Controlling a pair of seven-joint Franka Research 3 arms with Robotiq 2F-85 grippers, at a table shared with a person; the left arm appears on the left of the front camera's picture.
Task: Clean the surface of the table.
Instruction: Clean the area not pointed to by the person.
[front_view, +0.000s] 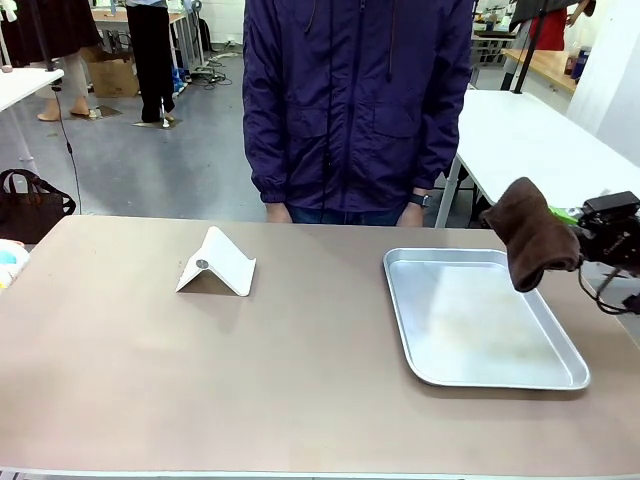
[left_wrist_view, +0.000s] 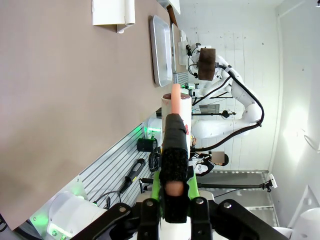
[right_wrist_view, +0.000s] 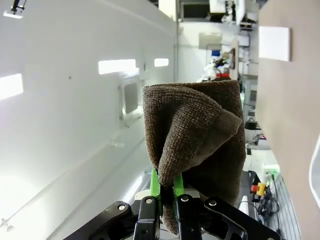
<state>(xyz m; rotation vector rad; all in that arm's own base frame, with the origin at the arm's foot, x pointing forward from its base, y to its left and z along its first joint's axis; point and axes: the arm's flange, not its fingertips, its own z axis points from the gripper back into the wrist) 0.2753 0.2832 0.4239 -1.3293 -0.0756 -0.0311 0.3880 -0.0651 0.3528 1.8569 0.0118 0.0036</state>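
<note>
One brown cloth (front_view: 530, 235) is hanging bunched from the right gripper (right_wrist_view: 166, 187). Its green pads are pinching a fold of the cloth tight and holding it up off the tabletop, near the far right corner of the silver tray (front_view: 400, 300). The table (front_view: 300, 400) is stretching across the whole front view, its taupe top lying flat between the robot and the person (front_view: 355, 100).

Two things are resting on it, well apart. One is the single tray on the right. The other is a white folded stand (front_view: 220, 265) left of centre, sitting like a small tent with a round grey dot on its near face. Neither is carrying print that can be read.

The person is standing at the far edge in a dark purple jacket. Both hands (front_view: 278, 212) are hanging just behind the table edge, with a dark wristwatch (front_view: 420, 199) on one wrist.

The left gripper (left_wrist_view: 174, 177) is staying off to the table's side. It is clamping one black rough-textured tool (left_wrist_view: 175, 145) with a peach-pink tip; what it is I cannot tell.

One dark handbag (front_view: 30, 205) is sitting beyond the table's far left corner.
</note>
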